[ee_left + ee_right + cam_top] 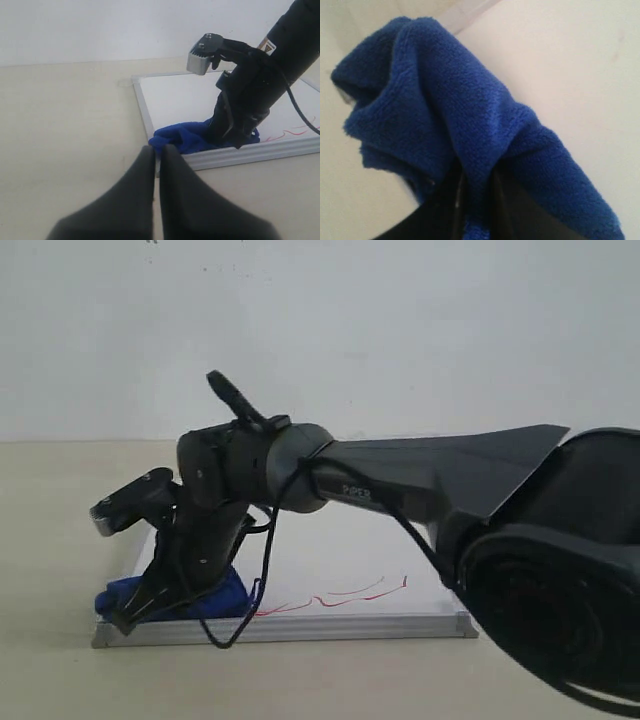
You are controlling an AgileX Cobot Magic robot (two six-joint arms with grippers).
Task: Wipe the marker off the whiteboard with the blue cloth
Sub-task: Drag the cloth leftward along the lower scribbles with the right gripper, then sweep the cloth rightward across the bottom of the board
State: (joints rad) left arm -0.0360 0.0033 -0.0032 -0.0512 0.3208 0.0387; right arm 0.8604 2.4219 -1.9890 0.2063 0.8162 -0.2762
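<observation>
The whiteboard [330, 560] lies flat on the table, its silver frame towards the camera. Thin red marker [345, 596] lines run along its near edge, right of the blue cloth [222, 598]. The cloth is bunched on the board's near left corner. My right gripper [150, 602] reaches across and presses down there. In the right wrist view it [477, 185] is shut on a fold of the blue cloth [440, 100]. My left gripper [157, 150] is shut and holds nothing, held up well back from the whiteboard [180, 97] and the cloth [182, 137].
The beige table [60, 540] surrounds the board, with a white wall behind. The right arm [400, 485] spans the board from the right, and its cable [265, 570] hangs beside the cloth. More marker [295, 132] shows past the arm in the left wrist view.
</observation>
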